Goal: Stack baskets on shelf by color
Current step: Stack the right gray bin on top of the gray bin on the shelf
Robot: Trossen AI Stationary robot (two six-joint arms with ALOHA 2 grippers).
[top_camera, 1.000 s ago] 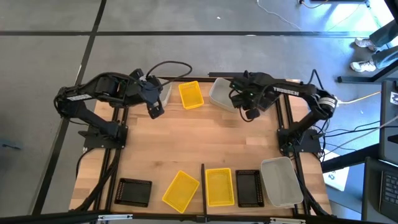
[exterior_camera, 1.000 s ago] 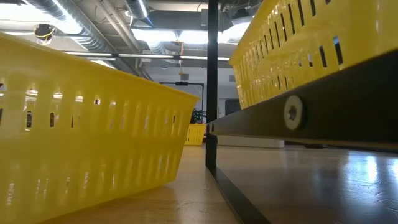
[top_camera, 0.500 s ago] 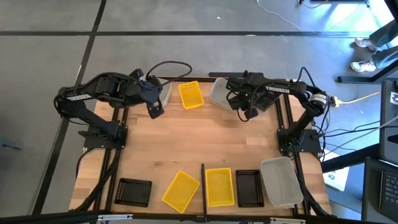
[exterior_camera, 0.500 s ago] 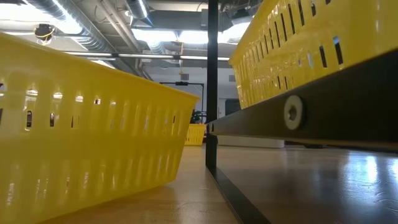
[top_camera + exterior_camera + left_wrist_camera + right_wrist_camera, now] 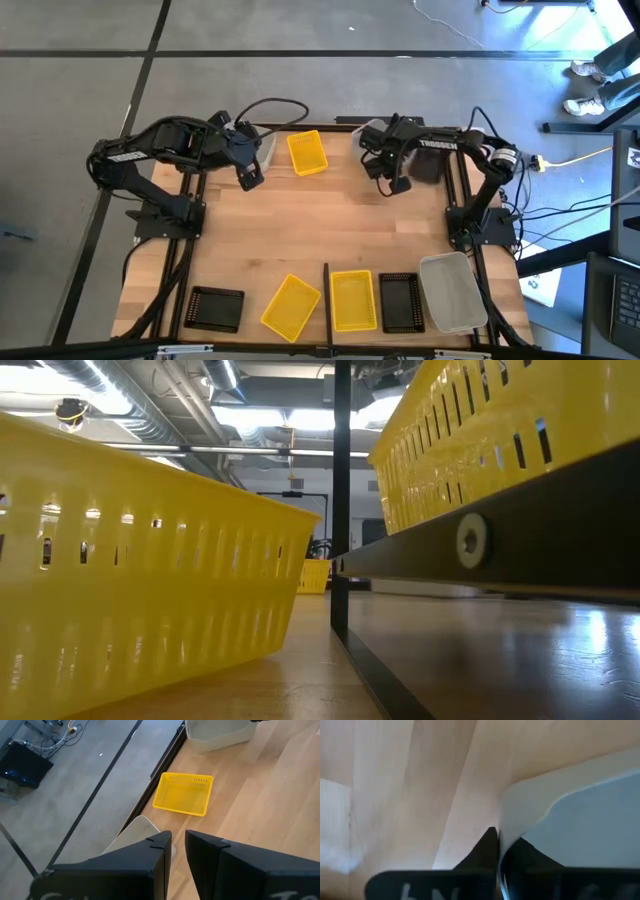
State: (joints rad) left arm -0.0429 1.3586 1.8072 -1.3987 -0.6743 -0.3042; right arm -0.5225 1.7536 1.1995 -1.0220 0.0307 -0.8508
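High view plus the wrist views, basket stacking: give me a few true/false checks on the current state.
1. The right tool is closed on the wall of a grey-white basket. True.
2. The far yellow basket sits inside a black one. False: it lies alone on the wood.
3. The left tool holds a yellow basket. False: it holds nothing and hovers at the table's far left.
4. The two near black baskets are stacked. False: they lie apart, on either side of the dark divider.
5. Three yellow baskets are in view. True.
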